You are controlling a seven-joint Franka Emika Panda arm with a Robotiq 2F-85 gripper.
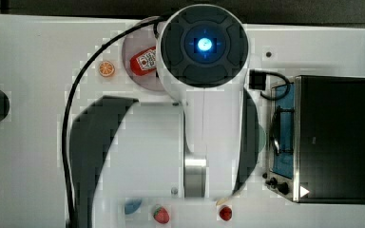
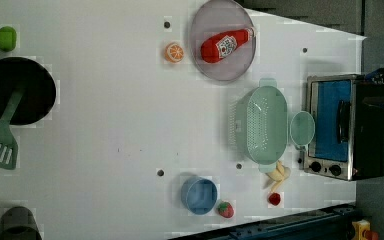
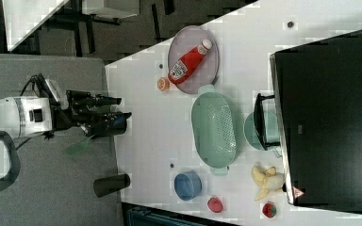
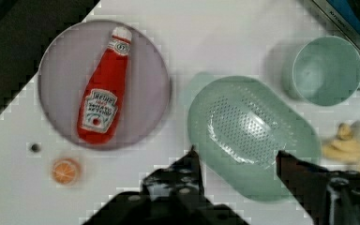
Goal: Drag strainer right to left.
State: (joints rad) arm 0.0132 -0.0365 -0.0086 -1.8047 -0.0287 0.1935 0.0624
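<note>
The strainer [image 2: 262,125] is a large pale green oval colander with a perforated bottom. In the left view it rests on the white table between the grey plate [image 2: 200,60] and the toaster oven [image 2: 340,127]. The right view shows the strainer [image 3: 213,129] next to a small green cup [image 3: 252,132]. In the wrist view my gripper [image 4: 239,161] hangs well above the strainer [image 4: 251,126], its two dark fingers [image 4: 191,166] spread apart over the near rim with nothing between them. The right view has the gripper [image 3: 120,108] raised over the right view's left table edge.
A ketchup bottle [image 2: 225,44] lies on the grey plate, with an orange slice [image 2: 174,52] beside it. A banana [image 2: 278,175], a blue cup [image 2: 199,195] and a strawberry [image 2: 225,209] lie near the strainer. A black pan [image 2: 17,90] with a spatula is at the left view's left.
</note>
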